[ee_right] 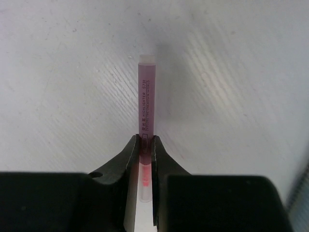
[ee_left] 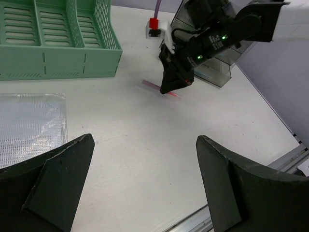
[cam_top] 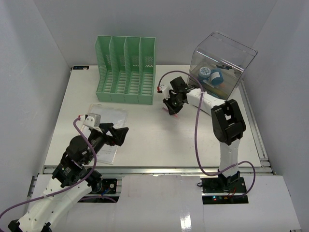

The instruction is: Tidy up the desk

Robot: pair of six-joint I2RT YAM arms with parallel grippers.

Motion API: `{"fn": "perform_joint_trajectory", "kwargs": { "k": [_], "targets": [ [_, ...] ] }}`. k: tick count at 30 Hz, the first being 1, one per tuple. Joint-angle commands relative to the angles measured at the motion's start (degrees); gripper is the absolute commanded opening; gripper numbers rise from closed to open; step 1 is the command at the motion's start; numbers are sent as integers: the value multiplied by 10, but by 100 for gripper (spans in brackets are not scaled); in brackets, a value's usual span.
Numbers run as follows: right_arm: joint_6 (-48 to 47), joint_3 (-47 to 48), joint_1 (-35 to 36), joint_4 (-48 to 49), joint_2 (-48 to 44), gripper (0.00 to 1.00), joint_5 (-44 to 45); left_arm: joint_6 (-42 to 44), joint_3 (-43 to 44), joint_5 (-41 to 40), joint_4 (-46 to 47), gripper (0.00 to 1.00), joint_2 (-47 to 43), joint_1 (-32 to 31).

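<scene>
The white desk (cam_top: 145, 135) fills the view. My right gripper (cam_top: 173, 107) is shut on a pink highlighter (ee_right: 147, 101) and holds it at the desk surface, just right of the green file rack; the pen also shows in the left wrist view (ee_left: 155, 86). In the right wrist view the jaws pinch the pen near its clear cap end. My left gripper (cam_top: 120, 136) is open and empty, high over the desk at the front left, its fingers (ee_left: 227, 183) wide apart beside a clear plastic sleeve (cam_top: 104, 130).
A green file rack (cam_top: 126, 70) with several slots stands at the back. A clear plastic bin (cam_top: 222, 65) at the back right holds tape rolls and small items. The silver rail (cam_top: 154, 169) runs along the near edge.
</scene>
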Motion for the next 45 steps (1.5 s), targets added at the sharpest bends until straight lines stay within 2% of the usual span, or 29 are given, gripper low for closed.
{"fn": "perform_joint_trajectory", "kwargs": {
  "k": [1, 6, 12, 16, 20, 22, 25, 27, 28, 32, 34, 36, 37, 40, 45],
  "targets": [
    [-82, 9, -37, -21, -112, 8, -18, -3, -5, -8, -6, 98, -7, 3],
    [-128, 11, -79, -19, -159, 8, 64, -5, -5, -9, -7, 98, -11, 3],
    [-169, -4, -120, 18, -156, 8, 176, -6, -5, -10, -8, 98, -15, 3],
    [-192, -22, -137, 44, -146, 16, 202, -6, -5, -10, -8, 98, -13, 3],
    [-212, -29, -143, 72, -128, 35, 228, -6, -5, -10, -9, 98, -13, 3],
    [-208, -27, -147, 66, -121, 53, 221, -6, -4, -10, -9, 98, -13, 3],
    [-205, -31, -147, 36, -136, 68, 160, -6, -5, -10, -9, 98, -13, 3],
    [-215, -32, -147, 3, -152, 71, 80, -6, -5, -10, -9, 98, -11, 3],
    [-232, -33, -147, -14, -158, 71, 39, -6, -5, -10, -9, 98, -11, 3],
    [-299, -33, -145, -89, -152, 62, -131, -7, -5, -13, -9, 98, -12, 3],
    [-310, -28, -144, -111, -124, 46, -139, -8, -6, -13, -9, 98, -13, 3],
    [-299, -1, -144, -127, -89, 24, -121, -8, -5, -14, -9, 98, -13, 3],
    [-289, 5, -144, -133, -70, 21, -108, -9, -5, -14, -10, 98, -13, 3],
    [-262, 9, -146, -110, -36, 19, -66, -9, -5, -15, -10, 98, -13, 3],
    [-200, -13, -146, -4, -29, 22, 102, -9, -5, -17, -10, 98, -13, 3]
  ]
}}
